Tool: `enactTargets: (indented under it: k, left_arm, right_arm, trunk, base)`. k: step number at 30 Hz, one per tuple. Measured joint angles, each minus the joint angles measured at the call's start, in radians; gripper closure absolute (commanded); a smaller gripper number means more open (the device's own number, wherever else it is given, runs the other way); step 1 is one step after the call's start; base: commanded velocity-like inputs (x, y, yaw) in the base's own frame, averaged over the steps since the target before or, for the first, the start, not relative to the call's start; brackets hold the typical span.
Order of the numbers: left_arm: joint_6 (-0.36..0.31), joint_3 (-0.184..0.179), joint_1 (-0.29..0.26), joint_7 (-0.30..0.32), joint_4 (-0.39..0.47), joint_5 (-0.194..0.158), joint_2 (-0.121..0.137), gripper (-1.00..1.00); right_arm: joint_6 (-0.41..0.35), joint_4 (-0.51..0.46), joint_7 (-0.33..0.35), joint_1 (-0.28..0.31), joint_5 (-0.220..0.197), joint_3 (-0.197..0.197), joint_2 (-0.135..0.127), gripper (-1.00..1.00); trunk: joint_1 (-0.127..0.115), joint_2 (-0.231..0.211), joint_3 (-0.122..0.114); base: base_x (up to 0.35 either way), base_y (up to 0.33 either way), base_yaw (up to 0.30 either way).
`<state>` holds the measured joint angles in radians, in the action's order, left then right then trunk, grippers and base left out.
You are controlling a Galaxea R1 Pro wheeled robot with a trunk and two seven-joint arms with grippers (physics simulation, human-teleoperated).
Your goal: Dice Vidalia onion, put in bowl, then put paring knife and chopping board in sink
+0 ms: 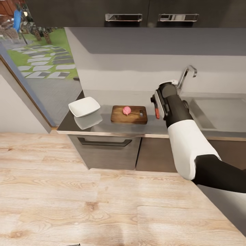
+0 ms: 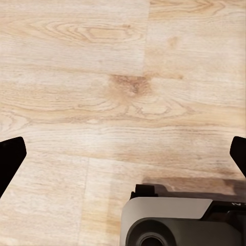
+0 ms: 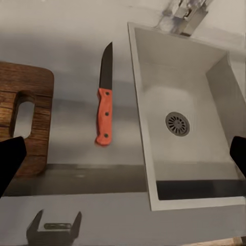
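Note:
The pinkish Vidalia onion (image 1: 126, 110) lies whole on the brown chopping board (image 1: 129, 115), whose handle-slot end (image 3: 20, 118) shows in the right wrist view. To its left stands the white bowl (image 1: 84, 106) on the grey countertop (image 1: 102, 125). The red-handled paring knife (image 3: 104, 115) rests on the counter between board and sink (image 3: 154, 154); in the head view its handle (image 1: 156, 112) peeks out beside my right wrist. My right gripper (image 3: 123, 159) hovers above the knife, open, holding nothing. My left gripper (image 2: 123, 156) is open over the floor.
The steel basin holds nothing but its drain (image 3: 177, 123), with the chrome tap (image 1: 186, 75) behind it. Dark wall cabinets (image 1: 136, 13) hang above. Glass doors (image 1: 37, 68) stand left of the counter. Pale wood floor (image 1: 85, 198) lies in front, with the robot's base (image 2: 179, 220) below the left gripper.

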<state>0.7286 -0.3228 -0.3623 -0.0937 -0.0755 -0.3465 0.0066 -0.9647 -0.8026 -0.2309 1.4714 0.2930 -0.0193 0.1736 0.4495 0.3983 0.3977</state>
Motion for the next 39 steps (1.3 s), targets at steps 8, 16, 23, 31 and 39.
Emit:
enactTargets:
  k: [8,16,23,31,39]
  left_arm:
    - [0.000,0.000,0.000,0.000,0.000,0.000,0.000,-1.00]
    - [0.000,0.000,0.000,0.000,0.000,0.000,0.000,-1.00]
    - [0.000,0.000,0.000,0.000,0.000,0.000,0.000,-1.00]
    - [0.000,0.000,0.000,-0.001,0.000,-0.001,0.001,-1.00]
    - [0.000,0.000,0.000,0.000,-0.001,-0.001,0.006,-1.00]
  right_arm:
    - [0.002,0.009,-0.006,0.006,-0.082,-0.032,0.000,-1.00]
    - [0.003,0.010,-0.006,0.003,-0.097,-0.036,0.000,-1.00]
    - [0.005,0.013,-0.004,0.002,-0.097,-0.036,0.000,-1.00]
    - [0.007,0.013,-0.004,0.002,-0.098,-0.036,0.000,-1.00]
    - [0.007,0.013,-0.004,0.002,-0.097,-0.038,0.000,-1.00]
  trunk:
    - [0.000,0.000,0.000]
    - [0.011,0.021,0.009]
    - [0.038,0.070,0.031]
    - [0.058,0.105,0.047]
    - [0.058,0.105,0.047]
  base:
    - [0.000,0.000,0.000]
    - [0.000,0.000,0.000]
    - [0.000,0.000,0.000]
    - [0.000,0.000,0.000]
    - [0.000,0.000,0.000]
